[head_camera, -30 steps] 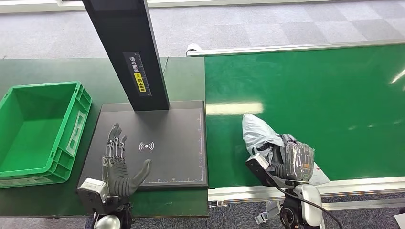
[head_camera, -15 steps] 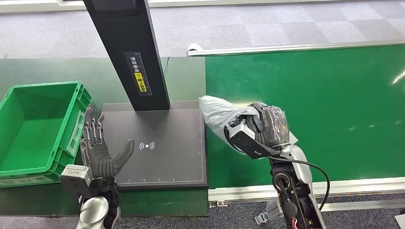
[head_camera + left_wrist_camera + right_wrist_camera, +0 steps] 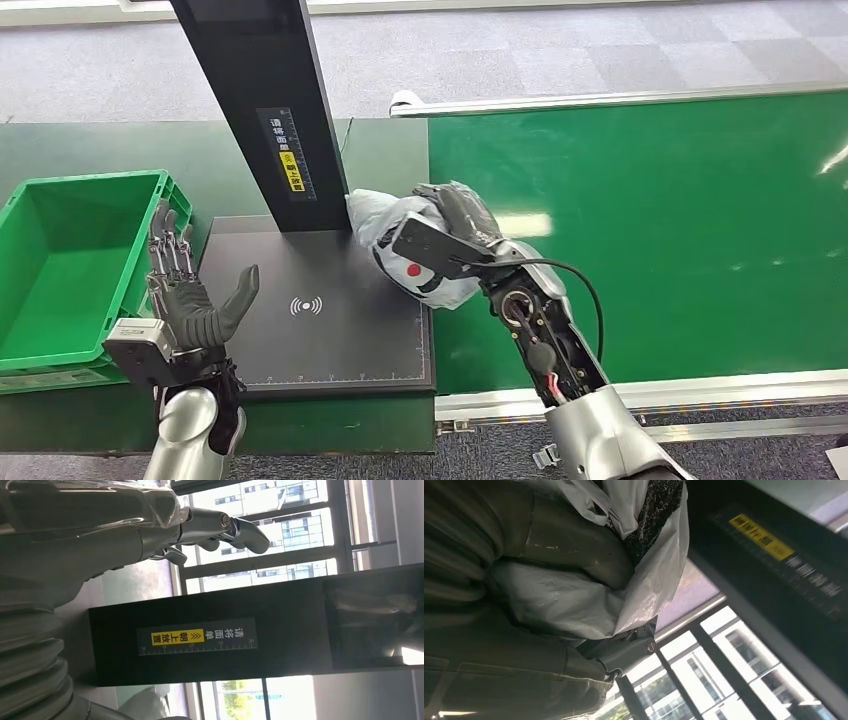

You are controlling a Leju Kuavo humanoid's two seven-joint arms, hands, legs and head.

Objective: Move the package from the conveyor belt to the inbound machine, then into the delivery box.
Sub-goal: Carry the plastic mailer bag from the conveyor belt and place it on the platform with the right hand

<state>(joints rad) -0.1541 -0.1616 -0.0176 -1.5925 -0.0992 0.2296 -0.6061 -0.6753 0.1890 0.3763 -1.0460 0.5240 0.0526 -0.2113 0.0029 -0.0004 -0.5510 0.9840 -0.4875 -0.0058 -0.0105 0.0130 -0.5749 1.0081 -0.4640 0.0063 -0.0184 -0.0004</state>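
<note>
Grey carpet tiles (image 3: pixel 600 50) can be seen behind everything, with a dark green table (image 3: pixel 120 140) on the robot's left and the bright green conveyor belt (image 3: pixel 680 220) on its right. So, on the table, the inbound machine (image 3: pixel 330 310) is laid out as a flat black pad with a small wireless mark, and a tall black post (image 3: pixel 270 110) with a yellow label is stood at its far edge. That same post and label can be made out in the left wrist view (image 3: pixel 250 630), with windows behind it.

The package (image 3: pixel 385 225), a pale grey plastic bag with a red dot, is gripped by the right hand (image 3: pixel 445 225) and is held up over the far right corner of the pad, just beside the base of the post; whether it's touching the pad can't be told. In the right wrist view the bag (image 3: pixel 574 600) is seen crumpled tight against the thumb, so it's pretty clearly held.

The left hand (image 3: pixel 190 295) is raised at the near left edge of the pad, palm turned inward, fingers spread apart and pointing up, with nothing in it. The delivery box (image 3: pixel 60 260), a green crate, is set just beside that hand on the table.
</note>
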